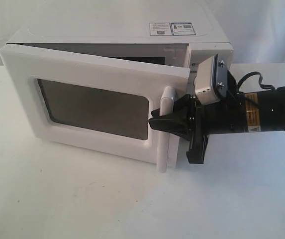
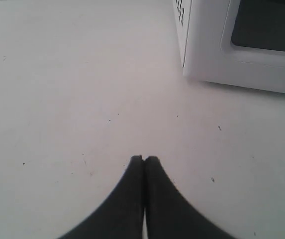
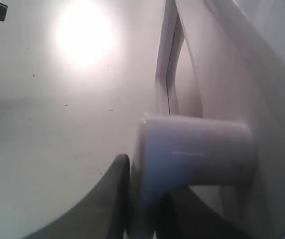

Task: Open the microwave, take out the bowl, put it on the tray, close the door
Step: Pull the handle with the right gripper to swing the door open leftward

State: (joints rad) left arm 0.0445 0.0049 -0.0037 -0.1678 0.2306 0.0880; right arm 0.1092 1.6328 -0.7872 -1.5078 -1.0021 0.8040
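The white microwave (image 1: 132, 37) stands at the back of the table with stickers on its top. Its door (image 1: 92, 104), with a dark window, is swung partly open, hinged on the left. My right gripper (image 1: 163, 124) reaches in from the right and is shut on the door's vertical white bar handle (image 1: 166, 127); in the right wrist view the handle (image 3: 182, 149) sits between the two dark fingers (image 3: 110, 199). My left gripper (image 2: 144, 159) is shut on nothing, well above bare table near the microwave's corner (image 2: 197, 55). The bowl is hidden. No tray shows.
White tabletop (image 1: 82, 199) spreads in front of the microwave. The right arm's black body and cable (image 1: 261, 112) lie across the right side. A bright light reflection (image 3: 85, 32) glares on the table.
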